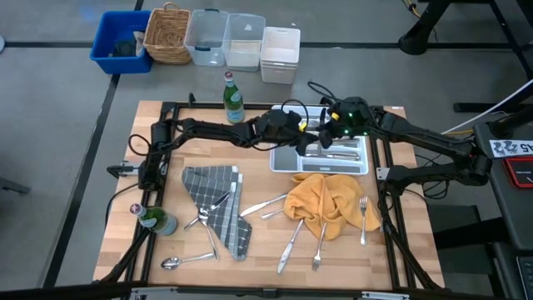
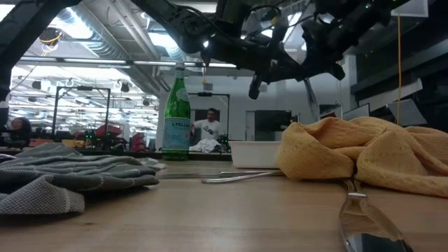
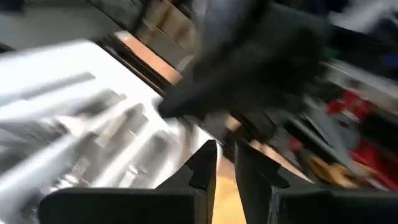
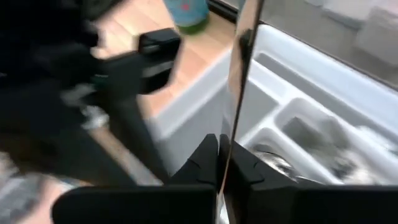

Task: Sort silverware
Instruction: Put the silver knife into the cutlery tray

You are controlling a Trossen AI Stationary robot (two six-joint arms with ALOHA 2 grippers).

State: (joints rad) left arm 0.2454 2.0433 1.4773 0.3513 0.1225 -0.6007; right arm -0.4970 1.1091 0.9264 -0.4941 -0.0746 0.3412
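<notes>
Above the white tray point(image 1: 287, 158) on the wooden table point(image 1: 250, 258), the right pincer point(image 4: 224, 163) grips a knife point(image 4: 239, 74); left pincer point(image 3: 225, 163) unclear

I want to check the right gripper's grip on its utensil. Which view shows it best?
The right wrist view: the right gripper pinches a slim utensil above the white tray. The high, low and left wrist views show no clear grip.

Grey floor point(image 1: 50, 125), ceiling lights point(image 2: 91, 31), a person point(image 2: 210, 126) beyond the table.
</notes>
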